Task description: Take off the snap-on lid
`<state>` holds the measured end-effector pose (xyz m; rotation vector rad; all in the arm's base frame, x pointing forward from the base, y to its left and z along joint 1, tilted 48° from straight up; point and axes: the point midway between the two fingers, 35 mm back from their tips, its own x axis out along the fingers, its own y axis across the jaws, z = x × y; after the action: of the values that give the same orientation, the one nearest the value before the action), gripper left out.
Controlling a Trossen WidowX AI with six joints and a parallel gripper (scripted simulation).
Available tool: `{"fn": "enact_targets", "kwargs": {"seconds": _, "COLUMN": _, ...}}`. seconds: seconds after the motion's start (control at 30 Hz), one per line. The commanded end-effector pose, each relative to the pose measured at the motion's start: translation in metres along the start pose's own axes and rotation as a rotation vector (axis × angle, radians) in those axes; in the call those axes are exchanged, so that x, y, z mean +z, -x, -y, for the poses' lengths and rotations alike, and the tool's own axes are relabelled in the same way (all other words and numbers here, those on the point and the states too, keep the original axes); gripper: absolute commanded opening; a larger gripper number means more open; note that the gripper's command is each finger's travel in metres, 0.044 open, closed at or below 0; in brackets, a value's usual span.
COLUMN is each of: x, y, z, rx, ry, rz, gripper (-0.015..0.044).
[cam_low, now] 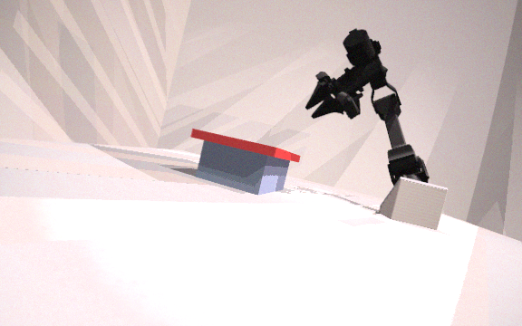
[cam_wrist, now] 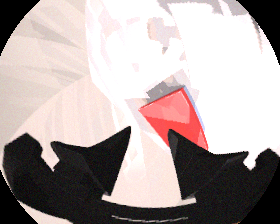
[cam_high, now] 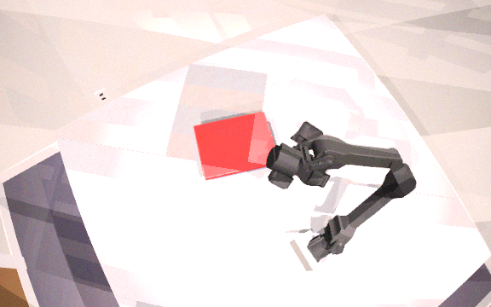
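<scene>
The red snap-on lid point(cam_high: 228, 145) point(cam_low: 243, 145) point(cam_wrist: 172, 119) sits flat on top of the blue-grey storage box point(cam_low: 238, 168), which stands on the white table point(cam_high: 177, 226) point(cam_low: 198, 254). My gripper point(cam_high: 270, 159) point(cam_low: 312, 110) point(cam_wrist: 149, 129) is open, with nothing between its fingers. It hangs in the air beside and above the lid's near right edge and does not touch it. In the wrist view the lid shows just past the two dark fingertips, a little to the right.
The arm's pale base block point(cam_low: 414, 204) stands on the table to the right of the box. A dark floor strip point(cam_high: 37, 213) runs beyond the table's left edge.
</scene>
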<state>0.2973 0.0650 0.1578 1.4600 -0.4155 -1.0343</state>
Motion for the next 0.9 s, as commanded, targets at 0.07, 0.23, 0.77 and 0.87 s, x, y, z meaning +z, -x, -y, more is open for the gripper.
{"fn": "enact_targets", "kwargs": {"seconds": 0.07, "x": -0.036, "y": 0.008, "z": 0.051, "rx": 0.034, "ry": 0.258, "rz": -0.009, "gripper": 0.0235}}
{"fn": "enact_targets", "kwargs": {"seconds": 0.23, "x": -0.059, "y": 0.015, "z": 0.104, "rx": 0.097, "ry": 0.502, "rz": -0.014, "gripper": 0.0235}}
{"fn": "enact_targets", "kwargs": {"seconds": 0.77, "x": -0.064, "y": 0.017, "z": 0.119, "rx": 0.105, "ry": 0.558, "rz": -0.014, "gripper": 0.0235}}
{"fn": "enact_targets", "kwargs": {"seconds": 0.87, "x": -0.064, "y": 0.015, "z": 0.12, "rx": 0.102, "ry": 0.397, "rz": -0.025, "gripper": 0.0235}}
